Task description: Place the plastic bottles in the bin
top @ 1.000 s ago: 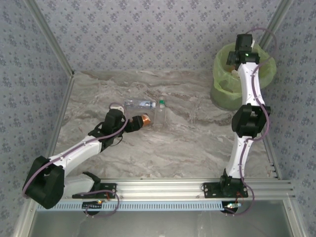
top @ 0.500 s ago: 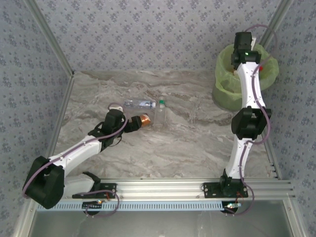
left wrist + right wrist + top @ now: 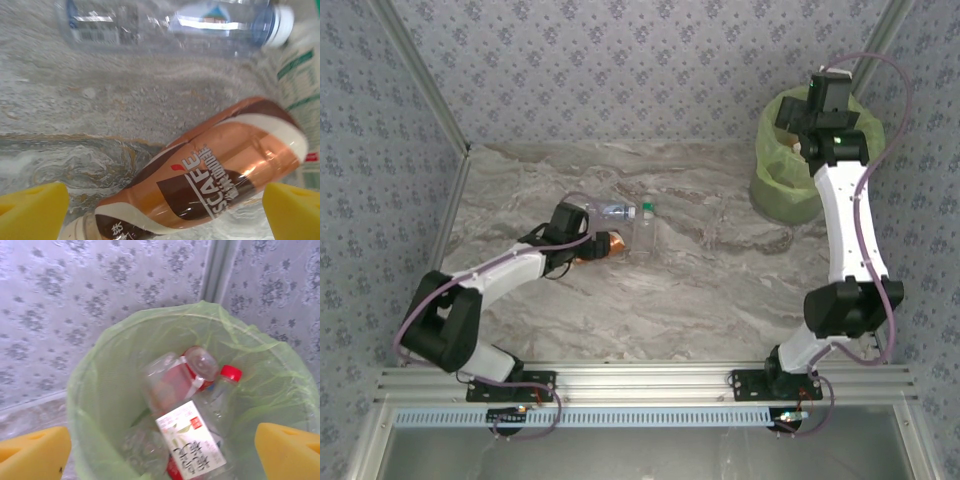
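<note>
Lime-green bagged bin (image 3: pixel 95 385), several plastic bottles (image 3: pixel 172 382) inside; right tool (image 3: pixel 160 452) above it, jaws spread, empty (drop apparently done). Left tool (image 3: pixel 162 210), jaws wide, has advanced to straddle the amber bottle (image 3: pixel 215 165) on the worktop (image 3: pixel 75 110); two clear bottles (image 3: pixel 605 211) wait beside it.

Overhead wide; right wrist close above bin (image 3: pixel 95 390).
</note>
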### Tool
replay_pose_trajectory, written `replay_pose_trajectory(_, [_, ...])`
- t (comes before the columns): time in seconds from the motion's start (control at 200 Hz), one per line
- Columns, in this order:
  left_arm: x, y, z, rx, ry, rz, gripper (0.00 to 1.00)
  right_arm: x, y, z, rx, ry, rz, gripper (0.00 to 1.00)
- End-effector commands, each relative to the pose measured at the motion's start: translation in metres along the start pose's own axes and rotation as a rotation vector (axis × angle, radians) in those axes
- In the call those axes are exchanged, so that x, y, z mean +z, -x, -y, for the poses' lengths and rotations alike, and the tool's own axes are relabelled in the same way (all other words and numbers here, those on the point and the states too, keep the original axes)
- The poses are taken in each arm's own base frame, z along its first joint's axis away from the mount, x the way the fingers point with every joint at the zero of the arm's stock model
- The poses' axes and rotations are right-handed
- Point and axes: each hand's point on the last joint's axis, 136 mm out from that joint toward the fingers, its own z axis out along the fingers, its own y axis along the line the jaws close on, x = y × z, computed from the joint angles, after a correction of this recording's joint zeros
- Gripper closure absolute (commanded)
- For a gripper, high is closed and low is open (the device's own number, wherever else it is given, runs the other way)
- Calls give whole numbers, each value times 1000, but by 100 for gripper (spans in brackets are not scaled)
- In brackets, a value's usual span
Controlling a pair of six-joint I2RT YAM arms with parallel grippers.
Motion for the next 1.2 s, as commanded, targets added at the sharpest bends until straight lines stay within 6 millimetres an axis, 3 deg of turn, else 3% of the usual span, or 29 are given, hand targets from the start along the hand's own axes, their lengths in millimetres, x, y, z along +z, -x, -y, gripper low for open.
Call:
replay_pose_trajectory(0.0, [10, 9, 13, 130, -61, 4, 1, -18, 0, -16, 45, 97, 42, 2])
replay_pose_trajectory(0.3, [33, -9, 29, 266, -150, -123, 1, -41, -28, -12, 92, 132, 32, 1])
replay_pose_trajectory(0.53, [35, -32, 35, 287, -166, -194, 1, -56, -43, -15, 121, 183, 4, 1])
replay_pose_trajectory(0.869, [48, -50, 28, 323, -24, -234, 15, -68, -64, -26, 110, 249, -48, 1])
replay_pose_trajectory(1.054, [37, -54, 31, 350, -46, -240, 12, -69, -70, -32, 110, 271, -59, 1])
replay_pose_trajectory(1.194, [22, -71, 21, 341, -31, -310, 11, -66, -74, -35, 105, 275, -67, 1])
